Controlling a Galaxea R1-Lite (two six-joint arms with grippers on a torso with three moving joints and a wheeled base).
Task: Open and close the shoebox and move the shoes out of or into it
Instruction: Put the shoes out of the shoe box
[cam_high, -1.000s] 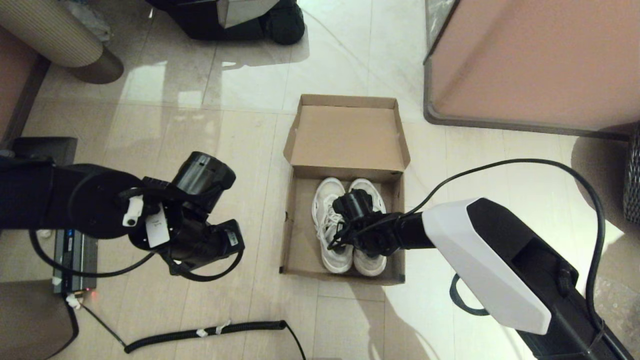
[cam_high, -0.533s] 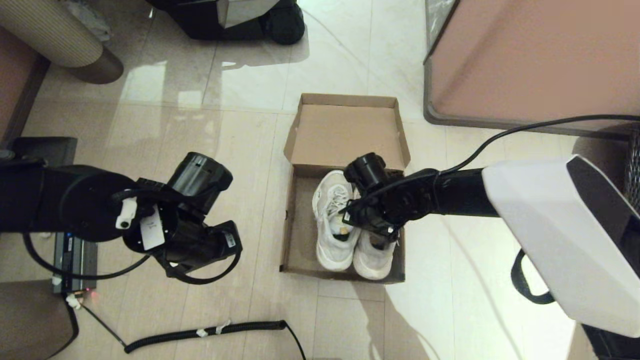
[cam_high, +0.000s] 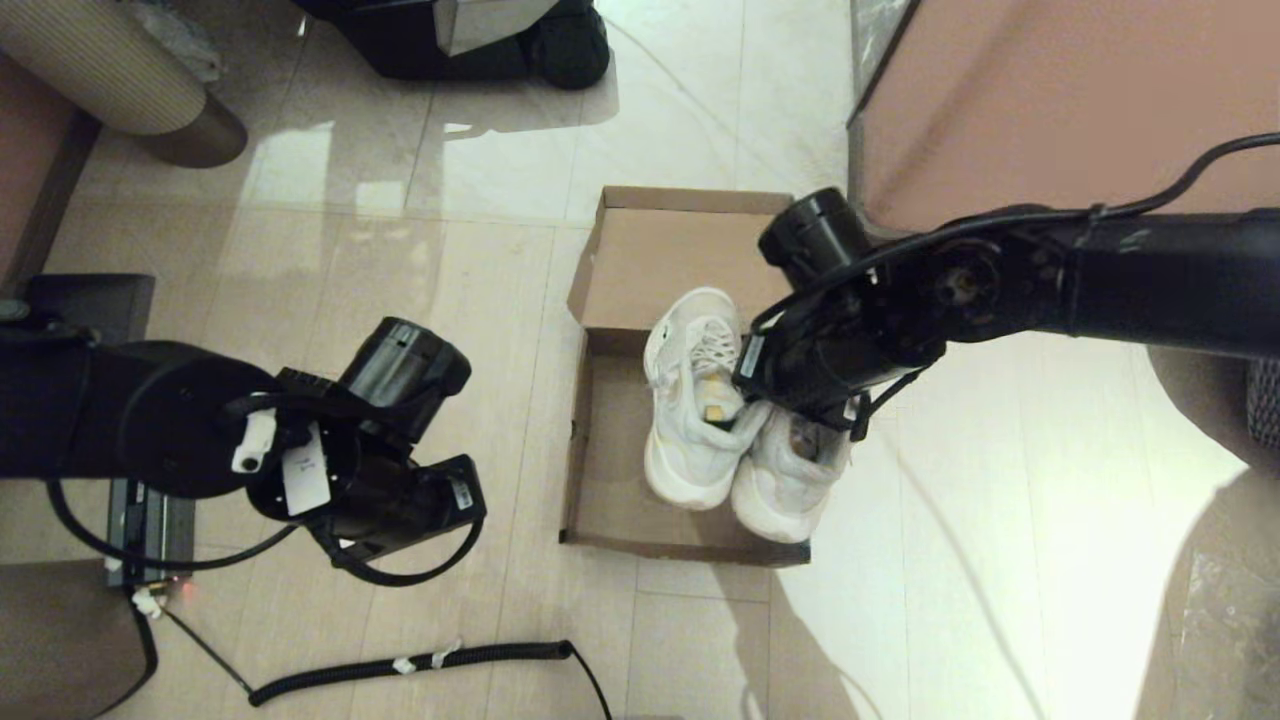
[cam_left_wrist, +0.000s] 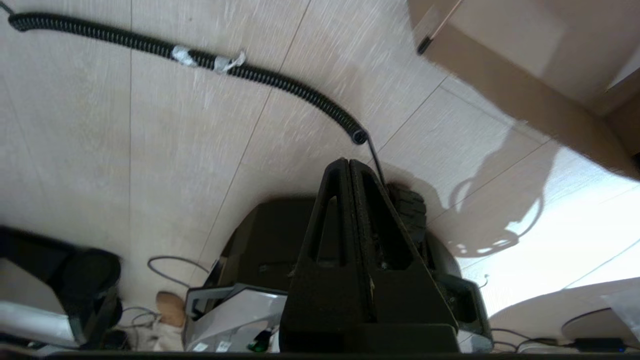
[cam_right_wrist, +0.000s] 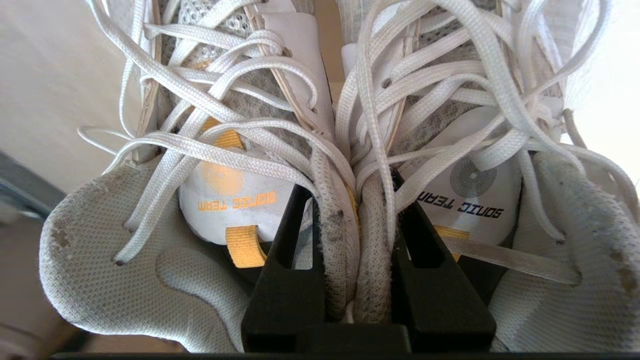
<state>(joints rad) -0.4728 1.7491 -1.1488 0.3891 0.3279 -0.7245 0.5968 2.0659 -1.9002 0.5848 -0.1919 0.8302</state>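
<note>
since 1 second ago your right gripper (cam_right_wrist: 350, 280) lifted both shoes (cam_high: 735, 430) above the box (cam_high: 600, 500), jaws pinching the 2 inner collars together; left gripper (cam_left_wrist: 350, 170) idles, jaws together.

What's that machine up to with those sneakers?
The robot's right pincer is clamped on the inner collars of both shoes, pinching the pair together and holding them above the open shoebox on the floor, lid flat behind. It looks like it is taking them out. The left pincer is shut and empty, hanging off to the side.
</note>
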